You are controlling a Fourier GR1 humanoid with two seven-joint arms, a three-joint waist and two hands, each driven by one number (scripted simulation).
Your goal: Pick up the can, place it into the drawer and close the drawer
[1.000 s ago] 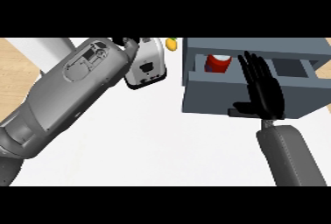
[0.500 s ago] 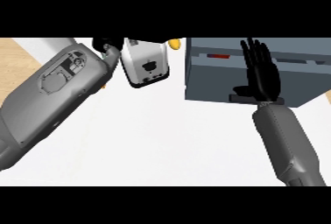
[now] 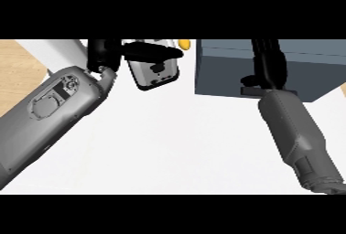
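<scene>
The drawer (image 3: 270, 68) looked shut, so the can, not visible, was probably inside and little was left to do, while the right hand (image 3: 268, 64) lay against it with straight fingers and the left hand (image 3: 103, 55) reached over the white and grey appliance.

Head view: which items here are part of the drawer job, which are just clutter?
Job:
- grey box-shaped drawer unit, front looks shut, no can visible
- black right hand, fingers straight against the drawer front

Lying about:
- white and grey appliance
- small yellow object
- black left hand, reaching over the appliance
</scene>
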